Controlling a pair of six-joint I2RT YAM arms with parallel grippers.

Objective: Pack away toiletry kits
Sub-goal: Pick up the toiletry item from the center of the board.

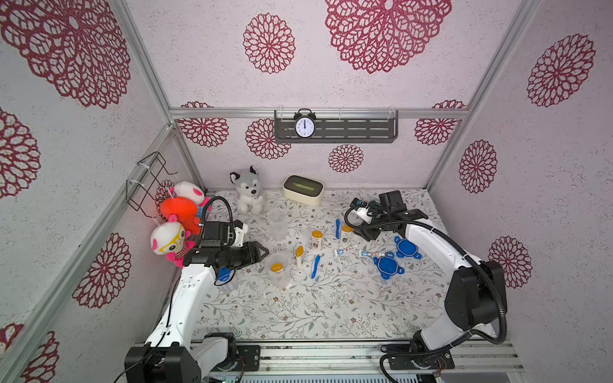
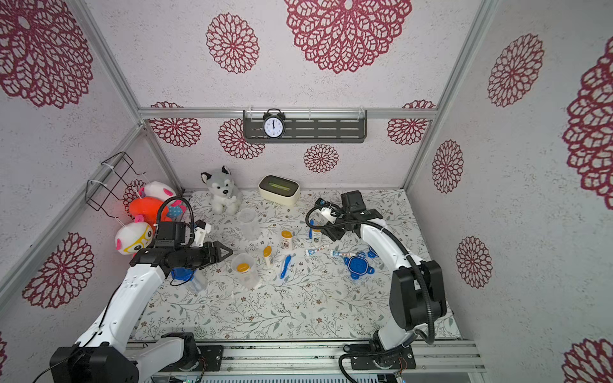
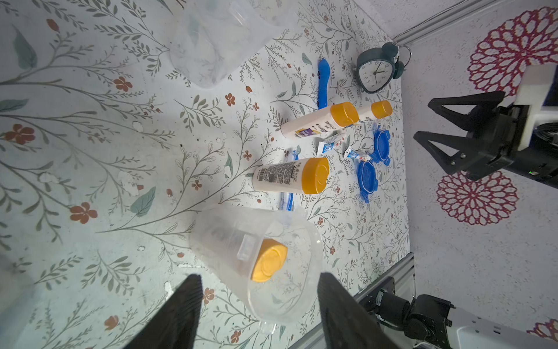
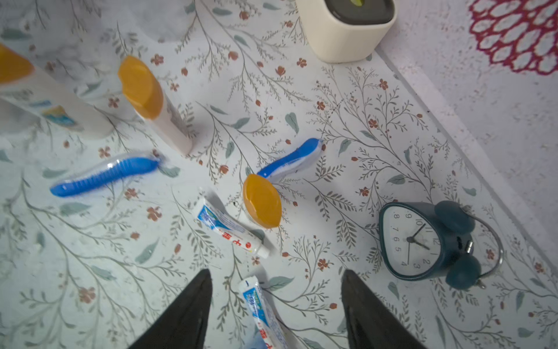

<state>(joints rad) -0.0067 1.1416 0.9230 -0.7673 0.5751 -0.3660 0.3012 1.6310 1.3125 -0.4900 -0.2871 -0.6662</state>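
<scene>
- We find one clear plastic cup (image 1: 280,282) upright near the middle of the floral-printed surface (image 1: 331,308), and a small white bottle with a yellow-orange cap (image 3: 268,260) stands inside it.
- Just beside that cup a second white bottle (image 1: 299,258) stands, with a blue toothbrush (image 1: 315,266) lying flat next to it.
- Farther back we see a third bottle (image 1: 316,240) and a fourth bottle (image 1: 346,234), both upright, and a second toothbrush (image 1: 337,227) lies just beside the fourth.
- A small white toothpaste tube (image 4: 231,228) and a second tube (image 4: 262,312) lie flat on the surface, between the bottles and the lids.
- A blue round tabbed lid (image 1: 386,265) and a second lid (image 1: 406,247) lie flat near each other, toward the right arm.
- A second clear cup (image 1: 277,221) stands toward the back, apart from the first.
- Our left tool (image 3: 259,279) hovers by the cup that holds the bottle, jaws wide and gripping nothing; whether a pad touches the rim we cannot tell.
- Our right tool (image 4: 276,272) hangs above the second tube, jaws wide, nothing gripped.
- A teal twin-bell alarm clock (image 4: 422,241) stands on the surface near the right tool.
- A cream tissue box (image 1: 303,189) sits at the back wall, with a grey plush husky (image 1: 248,192) near it.
</scene>
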